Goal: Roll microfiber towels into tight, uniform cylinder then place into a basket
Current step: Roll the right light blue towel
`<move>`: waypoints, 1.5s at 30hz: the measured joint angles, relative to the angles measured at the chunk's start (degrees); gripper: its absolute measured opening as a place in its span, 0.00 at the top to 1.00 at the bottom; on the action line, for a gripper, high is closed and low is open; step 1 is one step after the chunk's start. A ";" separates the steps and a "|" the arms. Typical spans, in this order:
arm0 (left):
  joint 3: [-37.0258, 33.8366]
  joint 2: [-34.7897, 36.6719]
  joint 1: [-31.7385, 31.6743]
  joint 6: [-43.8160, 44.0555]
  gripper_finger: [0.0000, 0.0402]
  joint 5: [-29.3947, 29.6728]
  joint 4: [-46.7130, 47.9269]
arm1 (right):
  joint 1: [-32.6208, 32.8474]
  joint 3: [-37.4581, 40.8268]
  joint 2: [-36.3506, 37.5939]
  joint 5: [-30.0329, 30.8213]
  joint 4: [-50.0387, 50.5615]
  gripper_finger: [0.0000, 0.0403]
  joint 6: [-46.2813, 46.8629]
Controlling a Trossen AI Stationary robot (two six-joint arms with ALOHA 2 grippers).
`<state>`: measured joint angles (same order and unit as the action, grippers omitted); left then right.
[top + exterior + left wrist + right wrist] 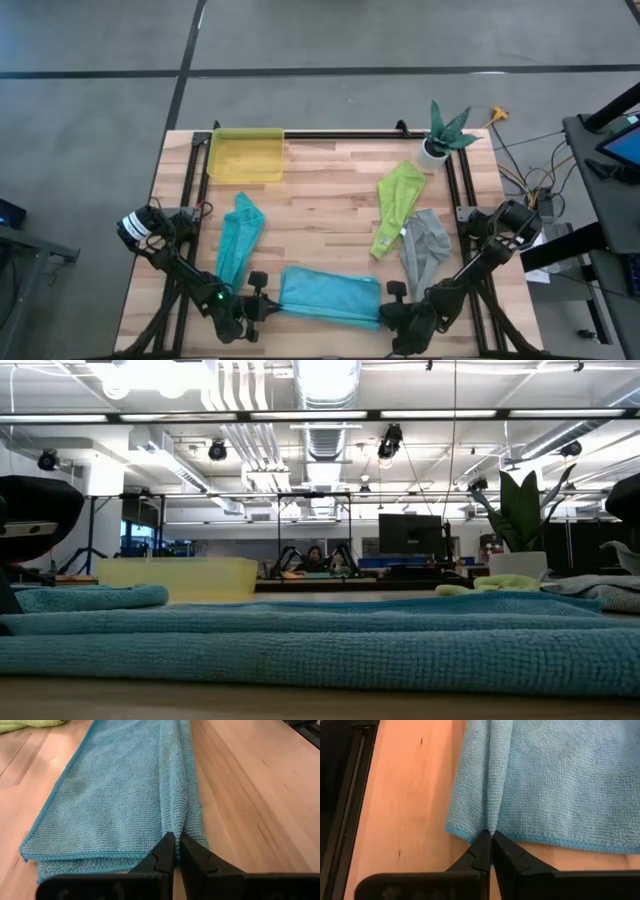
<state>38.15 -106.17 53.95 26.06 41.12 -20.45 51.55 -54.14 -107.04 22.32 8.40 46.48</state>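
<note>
A light blue towel (330, 297) lies folded and flat near the table's front edge, long side left to right. My left gripper (262, 303) is shut on its left end and my right gripper (392, 302) on its right end. Farther back a teal towel (238, 240) lies at the left, with a lime green towel (397, 205) and a grey towel (425, 250) crumpled at the right. The yellow basket (245, 155) stands at the far left. My left gripper pinches a raised pleat (175, 827) at the towel's left short end, close to its near long edge, between its two fingers. The fingers slant down from the table's left, along the towel. The towel lies on the table, and the pleat runs on as a ridge. My right gripper pinches a raised pleat (490, 825) at the hemmed right short end, near the near long edge, between its two fingertips. The fingers slant down from the table's right, along the towel. The rest of the towel lies flat on the wood.
A white plant pot (436, 148) stands at the far right corner. Black rails (462, 200) run along the table's left, right and far sides. Bare wood (320, 215) shows in the middle between the towels.
</note>
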 joint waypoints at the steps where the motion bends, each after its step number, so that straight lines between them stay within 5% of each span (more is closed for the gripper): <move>1: 0.00 0.08 0.00 -0.02 0.99 -0.03 0.09 | 0.01 -0.04 0.00 0.01 0.00 0.98 -0.01; 9: -0.09 2.38 0.00 -1.83 0.99 -0.82 1.10 | 0.04 -0.05 0.02 0.36 -0.05 0.98 -0.48; 21: -0.59 5.40 0.17 -24.56 0.99 0.28 0.80 | 0.07 -0.03 0.09 0.25 -0.25 0.98 -0.66; 45: -0.56 8.07 1.76 -30.50 0.92 3.95 2.55 | 0.13 -2.62 0.11 1.44 0.46 0.90 -6.75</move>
<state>37.60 -98.11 55.72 -4.44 45.07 -17.90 51.68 -56.77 -106.94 23.77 8.87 39.73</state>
